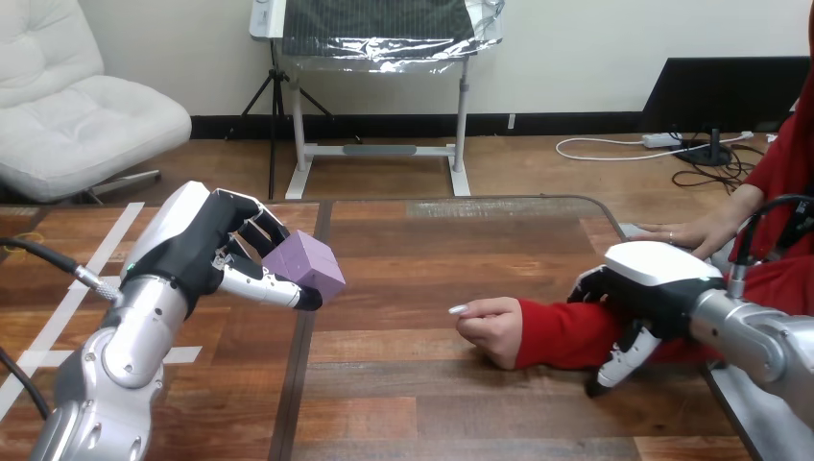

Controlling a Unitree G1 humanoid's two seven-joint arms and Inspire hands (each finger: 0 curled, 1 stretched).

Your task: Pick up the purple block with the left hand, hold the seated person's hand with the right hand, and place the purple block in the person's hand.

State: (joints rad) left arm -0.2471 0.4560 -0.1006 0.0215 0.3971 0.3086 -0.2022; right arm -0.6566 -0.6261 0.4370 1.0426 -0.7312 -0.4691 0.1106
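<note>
A purple block [305,266] hangs above the table at the left, pinched between the thumb and curled fingers of my left hand [206,245]. The person's hand [490,327] lies on the table in the middle, curled into a loose fist, with a red sleeve [566,331] behind it. My right hand [645,288] sits over that red sleeve at the forearm, its fingers curled down round it on both sides. About a hand's width of bare table separates the block from the person's fist.
The person's other hand [693,233] rests flat near the table's right edge, behind my right hand. White tape strips [72,298] mark the wooden table [403,403] at the left.
</note>
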